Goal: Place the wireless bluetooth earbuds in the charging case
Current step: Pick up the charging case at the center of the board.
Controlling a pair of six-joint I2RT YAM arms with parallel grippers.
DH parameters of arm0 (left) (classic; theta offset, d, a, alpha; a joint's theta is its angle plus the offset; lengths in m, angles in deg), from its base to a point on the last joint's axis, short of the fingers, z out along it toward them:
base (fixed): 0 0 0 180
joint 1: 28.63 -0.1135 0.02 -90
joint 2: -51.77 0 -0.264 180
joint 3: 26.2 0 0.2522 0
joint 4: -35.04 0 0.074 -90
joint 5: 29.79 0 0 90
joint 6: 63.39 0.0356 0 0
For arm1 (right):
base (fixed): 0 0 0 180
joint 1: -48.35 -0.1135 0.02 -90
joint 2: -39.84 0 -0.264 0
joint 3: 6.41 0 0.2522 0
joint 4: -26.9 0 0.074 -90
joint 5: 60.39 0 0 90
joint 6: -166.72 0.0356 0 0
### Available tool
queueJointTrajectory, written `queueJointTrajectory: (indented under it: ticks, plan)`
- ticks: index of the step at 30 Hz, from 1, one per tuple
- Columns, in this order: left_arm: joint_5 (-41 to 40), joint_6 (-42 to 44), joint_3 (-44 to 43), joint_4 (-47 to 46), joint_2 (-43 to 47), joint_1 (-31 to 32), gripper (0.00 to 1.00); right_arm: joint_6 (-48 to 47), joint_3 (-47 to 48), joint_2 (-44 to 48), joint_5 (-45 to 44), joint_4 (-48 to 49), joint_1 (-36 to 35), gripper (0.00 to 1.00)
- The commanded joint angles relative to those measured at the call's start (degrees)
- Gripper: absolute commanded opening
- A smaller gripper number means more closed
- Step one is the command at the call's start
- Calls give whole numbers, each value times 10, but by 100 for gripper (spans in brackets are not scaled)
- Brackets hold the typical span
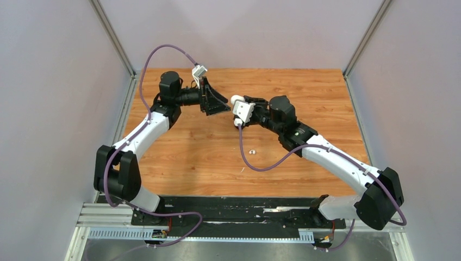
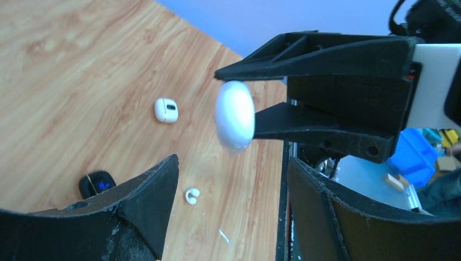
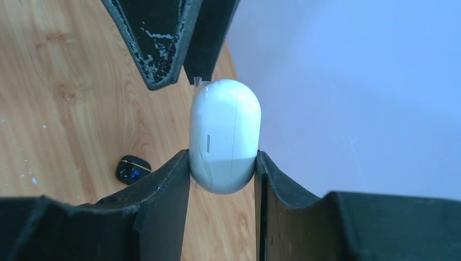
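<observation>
My right gripper (image 3: 223, 156) is shut on a white pill-shaped charging case (image 3: 224, 136), closed, and holds it in the air above the table. The case also shows in the left wrist view (image 2: 235, 115) and in the top view (image 1: 237, 100). My left gripper (image 2: 234, 163) is open and empty, and its fingers (image 3: 163, 43) hang just beyond the far end of the case without touching it. A white hook-shaped earbud (image 2: 191, 196) lies on the table; it also shows in the top view (image 1: 251, 151).
A small white case with a dark window (image 2: 166, 110) and a black case with a blue light (image 2: 98, 184) lie on the wooden table (image 1: 185, 157); the black case also shows in the right wrist view (image 3: 133, 169). A white sliver (image 2: 223, 235) lies near the earbud.
</observation>
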Motion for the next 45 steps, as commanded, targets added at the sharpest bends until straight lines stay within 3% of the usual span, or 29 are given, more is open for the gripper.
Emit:
queueJointTrajectory:
  ticks: [1, 18, 22, 27, 28, 30, 32, 35, 37, 40, 45]
  plan:
    - [52, 17, -52, -59, -22, 4, 78, -36, 32, -19, -8, 47, -2, 0]
    - [48, -35, -75, -79, -60, 19, 52, -31, 52, -29, -8, 41, -22, 0]
    - [56, -46, -72, -96, -61, 20, 39, -29, 51, -31, -7, 42, -23, 0]
    - [74, -59, -72, -120, -69, 21, 11, -6, 59, -43, -25, 41, -23, 1]
    - [75, -61, -72, -123, -69, 21, 8, 2, 64, -48, -31, 36, -22, 7]
    - [80, -63, -69, -132, -69, 21, 0, 30, 85, -57, -23, -6, -13, 33]
    - [85, -60, -65, -143, -69, 21, 0, 91, 126, -62, 32, -90, 16, 55]
    - [98, -30, -52, -148, -64, 21, 0, 228, 198, -75, 217, -218, 92, 70]
    - [110, 4, -39, -149, -58, 21, 0, 298, 243, -97, 359, -290, 145, 71]
    - [131, 71, -14, -139, -45, 21, 0, 341, 266, -128, 484, -341, 185, 71]
    - [118, 293, -33, 37, -20, 29, 0, 341, 259, -144, 554, -333, 189, 71]
